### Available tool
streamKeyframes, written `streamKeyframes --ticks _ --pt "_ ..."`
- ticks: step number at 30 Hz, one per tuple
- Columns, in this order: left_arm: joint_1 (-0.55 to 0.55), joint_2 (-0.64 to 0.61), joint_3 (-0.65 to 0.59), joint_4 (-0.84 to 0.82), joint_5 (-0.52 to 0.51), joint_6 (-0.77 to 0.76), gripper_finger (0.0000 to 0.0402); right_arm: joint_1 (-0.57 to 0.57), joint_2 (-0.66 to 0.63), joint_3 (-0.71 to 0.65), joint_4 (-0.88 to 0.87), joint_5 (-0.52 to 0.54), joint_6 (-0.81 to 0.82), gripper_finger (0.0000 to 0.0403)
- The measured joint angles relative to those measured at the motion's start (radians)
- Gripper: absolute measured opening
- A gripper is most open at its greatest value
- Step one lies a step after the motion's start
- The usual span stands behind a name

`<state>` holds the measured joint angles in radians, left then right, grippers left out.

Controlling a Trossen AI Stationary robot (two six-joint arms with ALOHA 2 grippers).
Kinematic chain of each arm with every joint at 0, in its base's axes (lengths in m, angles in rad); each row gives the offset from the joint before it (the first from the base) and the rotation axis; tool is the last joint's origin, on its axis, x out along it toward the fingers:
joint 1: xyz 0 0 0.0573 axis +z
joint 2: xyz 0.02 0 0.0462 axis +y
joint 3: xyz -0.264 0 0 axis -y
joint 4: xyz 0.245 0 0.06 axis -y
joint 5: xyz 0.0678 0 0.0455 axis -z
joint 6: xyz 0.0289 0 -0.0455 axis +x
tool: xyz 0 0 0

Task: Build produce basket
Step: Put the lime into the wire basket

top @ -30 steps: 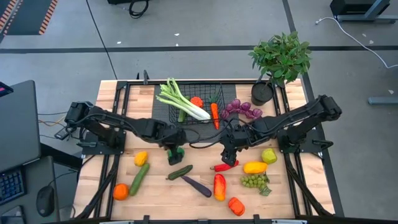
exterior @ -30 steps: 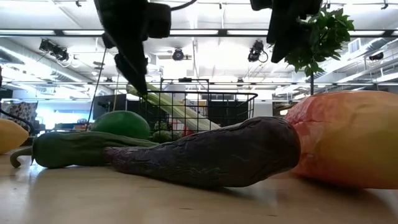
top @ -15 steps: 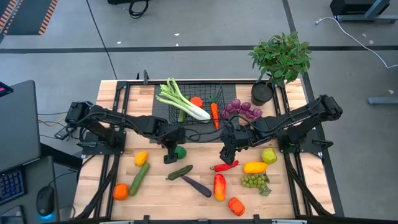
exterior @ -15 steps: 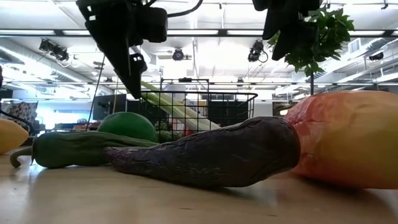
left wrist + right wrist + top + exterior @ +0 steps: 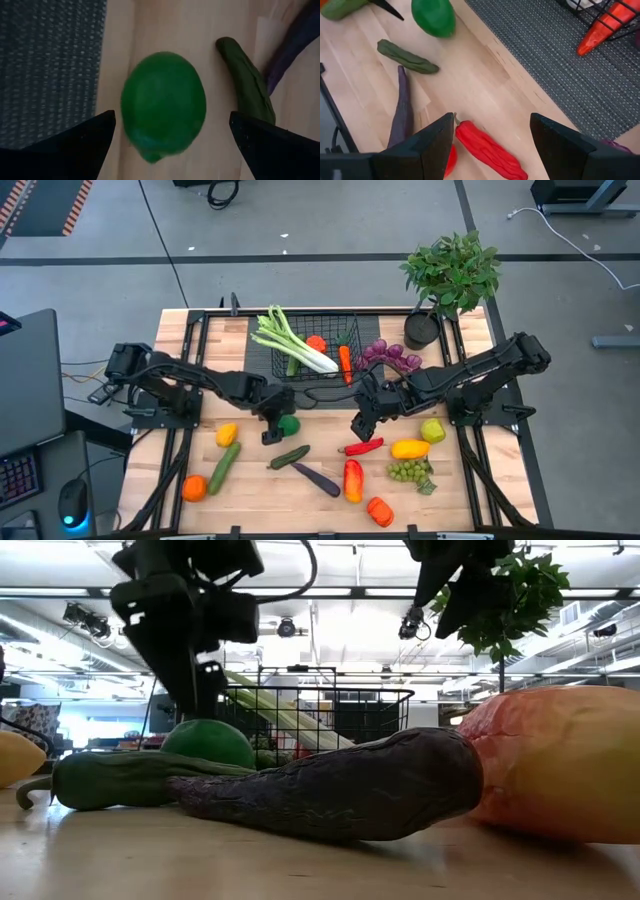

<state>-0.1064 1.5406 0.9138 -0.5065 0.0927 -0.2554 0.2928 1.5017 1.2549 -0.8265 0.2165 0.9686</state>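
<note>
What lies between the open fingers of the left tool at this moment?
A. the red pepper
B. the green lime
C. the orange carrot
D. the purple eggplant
B. In the left wrist view the green lime sits on the wood between the spread fingers of the left tool; the high view agrees.

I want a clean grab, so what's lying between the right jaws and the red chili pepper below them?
Nothing. In the right wrist view, only bare wood shows between the open right gripper and the red chili pepper. The purple eggplant lies off to one side.
</note>
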Motion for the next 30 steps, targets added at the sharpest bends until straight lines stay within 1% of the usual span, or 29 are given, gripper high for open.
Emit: streamKeyframes --ticks 2,6,11,15,18,21,24,27,30 --pt "-0.006 0.000 -0.026 0.038 0.001 -0.023 0.0400 0.000 0.000 0.000 0.000 0.001 -0.008 0.0268" --pt "-0.016 0.000 -0.046 0.045 0.001 -0.058 0.0400 -0.009 0.000 0.000 0.000 0.000 -0.059 0.0268" --pt "-0.016 0.002 -0.054 0.051 -0.023 -0.163 0.0400 -0.026 0.001 0.000 0.000 -0.028 -0.106 0.0268" --pt "-0.026 0.042 -0.054 0.102 -0.024 -0.179 0.0400 -0.031 0.001 0.000 0.001 -0.042 -0.139 0.0268" --pt "-0.042 0.092 -0.052 0.155 -0.024 -0.188 0.0400 -0.034 0.001 0.000 -0.002 -0.047 -0.199 0.0268" --pt "-0.057 0.139 -0.043 0.162 -0.020 -0.224 0.0400 -0.042 0.001 0.000 -0.009 -0.066 -0.249 0.0268" --pt "-0.065 0.151 -0.029 0.151 -0.020 -0.278 0.0400 -0.051 0.001 0.000 -0.011 -0.087 -0.265 0.0268" --pt "-0.066 0.153 -0.012 0.122 -0.015 -0.309 0.0390 -0.053 0.001 0.000 -0.019 -0.096 -0.263 0.0268" --pt "-0.067 0.153 0.023 0.080 -0.013 -0.311 0.0364 -0.052 0.001 0.000 -0.021 -0.102 -0.266 0.0268"
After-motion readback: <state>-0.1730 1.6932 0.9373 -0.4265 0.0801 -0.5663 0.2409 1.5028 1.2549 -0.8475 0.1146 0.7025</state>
